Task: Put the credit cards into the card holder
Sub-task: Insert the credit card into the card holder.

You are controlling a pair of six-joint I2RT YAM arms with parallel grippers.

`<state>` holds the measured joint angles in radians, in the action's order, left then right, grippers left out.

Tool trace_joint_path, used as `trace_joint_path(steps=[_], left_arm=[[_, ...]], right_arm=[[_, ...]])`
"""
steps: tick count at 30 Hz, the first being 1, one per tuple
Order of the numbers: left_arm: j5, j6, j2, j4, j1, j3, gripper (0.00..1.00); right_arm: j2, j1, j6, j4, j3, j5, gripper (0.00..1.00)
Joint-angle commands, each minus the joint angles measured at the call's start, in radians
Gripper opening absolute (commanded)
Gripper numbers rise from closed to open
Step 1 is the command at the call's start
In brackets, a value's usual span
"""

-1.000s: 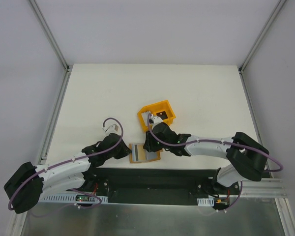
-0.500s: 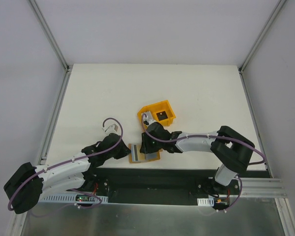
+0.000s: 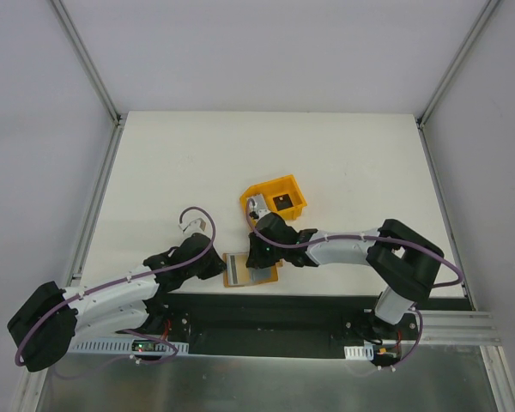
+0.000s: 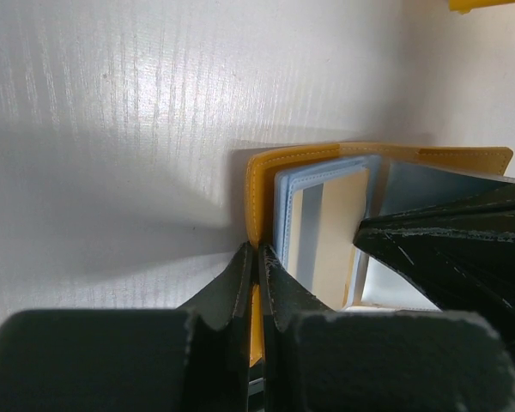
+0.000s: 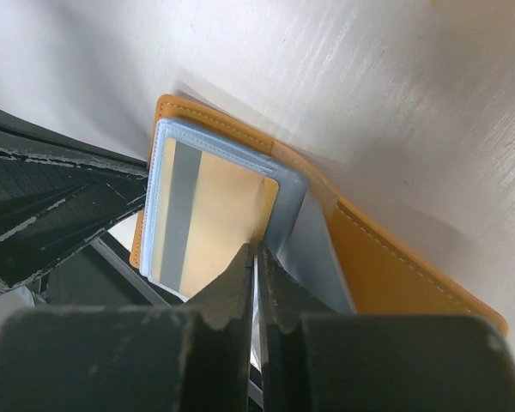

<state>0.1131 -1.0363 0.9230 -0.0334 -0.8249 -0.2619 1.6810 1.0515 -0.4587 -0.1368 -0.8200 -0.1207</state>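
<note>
The card holder (image 3: 270, 276) lies open near the table's front edge, orange outside (image 5: 386, 266) with pale grey pockets. A tan credit card with a grey stripe (image 5: 210, 223) sits in its left pocket (image 4: 330, 219). My left gripper (image 4: 257, 255) is shut on the holder's orange left edge (image 4: 256, 184); from above the left gripper (image 3: 221, 266) is at the holder's left side. My right gripper (image 5: 256, 253) is shut on a thin pale grey pocket leaf at the holder's middle, and from above the right gripper (image 3: 259, 257) is over the holder. A dark card (image 3: 279, 201) lies in the bin.
A yellow-orange plastic bin (image 3: 293, 190) stands just behind the card holder, close to my right wrist. The table's front edge and a black base rail (image 3: 266, 311) run directly below the holder. Both arms crowd the holder from either side.
My right gripper has come down a little and slightly left over the holder and has closed its jaws on the pocket leaf. The left gripper has kept its hold.
</note>
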Motion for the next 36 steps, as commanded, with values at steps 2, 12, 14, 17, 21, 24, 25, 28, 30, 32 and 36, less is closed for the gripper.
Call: trace_joint_path(steps=[2, 12, 14, 17, 21, 24, 25, 28, 30, 32, 36], left_arm=[[-0.013, -0.004, -0.001, 0.029, -0.005, -0.013, 0.00], [-0.009, -0.031, -0.087, 0.029, -0.005, 0.009, 0.00], [-0.013, -0.031, -0.107, 0.029, -0.005, 0.004, 0.00], [-0.020, -0.033, -0.119, 0.026, -0.005, -0.002, 0.00], [-0.030, -0.030, -0.116, 0.027, -0.005, -0.011, 0.00], [-0.033, -0.030, -0.113, 0.026, -0.005, -0.014, 0.00], [-0.035, -0.030, -0.115, 0.027, -0.005, -0.013, 0.00], [-0.035, -0.030, -0.119, 0.027, -0.005, -0.014, 0.00], [-0.036, -0.031, -0.124, 0.027, -0.005, -0.014, 0.00], [-0.036, -0.031, -0.124, 0.026, -0.005, -0.014, 0.00], [-0.036, -0.031, -0.127, 0.027, -0.006, -0.013, 0.00]], right_arm=[[-0.040, 0.010, -0.003, 0.011, -0.033, -0.019, 0.11], [-0.167, -0.005, 0.051, 0.132, -0.033, 0.072, 0.36], [-0.170, 0.008, 0.058, 0.170, -0.048, 0.079, 0.41], [-0.152, 0.025, 0.051, 0.193, -0.076, 0.085, 0.45], [-0.107, 0.053, 0.043, 0.206, -0.108, 0.093, 0.48], [-0.075, 0.071, 0.041, 0.221, -0.137, 0.099, 0.50], [-0.066, 0.074, 0.045, 0.226, -0.145, 0.102, 0.51], [-0.032, 0.085, 0.043, 0.259, -0.180, 0.112, 0.54], [-0.015, 0.091, 0.049, 0.273, -0.197, 0.115, 0.54], [0.003, 0.096, 0.052, 0.279, -0.214, 0.115, 0.55], [0.029, 0.104, 0.058, 0.307, -0.238, 0.151, 0.56]])
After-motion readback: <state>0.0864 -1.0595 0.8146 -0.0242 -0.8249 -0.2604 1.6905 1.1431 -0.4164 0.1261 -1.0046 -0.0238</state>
